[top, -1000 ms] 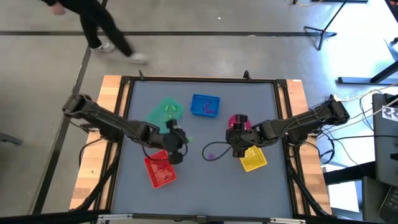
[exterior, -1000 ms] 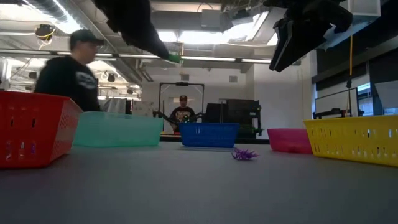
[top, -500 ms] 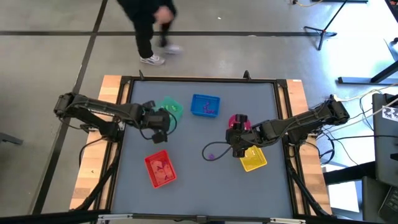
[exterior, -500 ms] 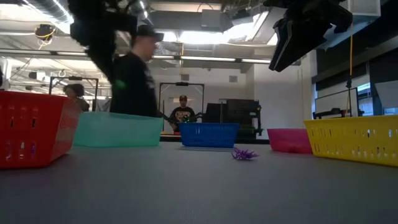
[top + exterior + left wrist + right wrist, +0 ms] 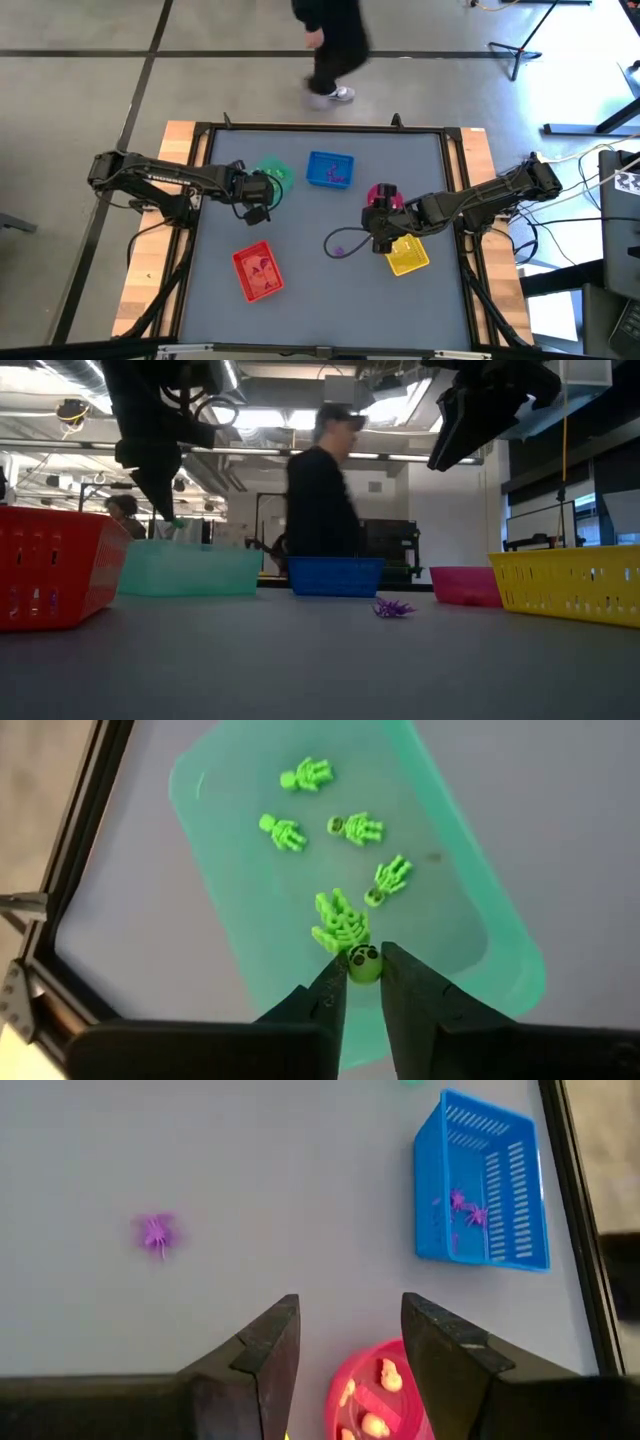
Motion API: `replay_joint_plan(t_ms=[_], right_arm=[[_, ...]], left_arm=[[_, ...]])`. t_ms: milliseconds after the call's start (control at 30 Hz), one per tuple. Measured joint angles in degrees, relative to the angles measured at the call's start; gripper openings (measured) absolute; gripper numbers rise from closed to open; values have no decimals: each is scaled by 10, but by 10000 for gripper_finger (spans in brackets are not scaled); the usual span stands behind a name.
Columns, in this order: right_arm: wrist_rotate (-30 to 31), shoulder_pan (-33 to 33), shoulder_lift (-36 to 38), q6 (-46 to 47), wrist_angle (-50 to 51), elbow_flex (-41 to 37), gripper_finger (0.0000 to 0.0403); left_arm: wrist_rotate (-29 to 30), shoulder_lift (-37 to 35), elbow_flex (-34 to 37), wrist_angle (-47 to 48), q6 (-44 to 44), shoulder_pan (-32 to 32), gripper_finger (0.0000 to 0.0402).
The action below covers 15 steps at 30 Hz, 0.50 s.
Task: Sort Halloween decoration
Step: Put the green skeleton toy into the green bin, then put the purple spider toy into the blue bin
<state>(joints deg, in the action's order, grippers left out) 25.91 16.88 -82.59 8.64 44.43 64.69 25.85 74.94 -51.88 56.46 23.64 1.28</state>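
Overhead, your left claw (image 5: pixel 257 195) hangs above the green tray (image 5: pixel 274 175), while the right claw (image 5: pixel 381 232) waits beside the pink bowl (image 5: pixel 383 193); a purple spider (image 5: pixel 341 251) lies loose on the desk (image 5: pixel 320 290). From desk level, the left claw sits high, so a release could bounce the piece off the rim. At the left wrist, the fingers (image 5: pixel 325 1000) pinch a green skeleton (image 5: pixel 347 932) by its head above the tray. At the right wrist, the jaws stand wide apart, empty.

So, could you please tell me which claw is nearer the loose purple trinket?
Right. The right claw is beside the purple trinket; the left claw is over the green tray.
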Motion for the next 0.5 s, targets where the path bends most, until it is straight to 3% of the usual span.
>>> replay_joint_plan(t_ms=[267,500], right_arm=[[-3,0,0,0,-46,0,175],[-67,0,-11,1,-97,0,175]], left_arm=[[1,0,0,-42,0,0,109],[1,0,0,-109,3,0,157]])
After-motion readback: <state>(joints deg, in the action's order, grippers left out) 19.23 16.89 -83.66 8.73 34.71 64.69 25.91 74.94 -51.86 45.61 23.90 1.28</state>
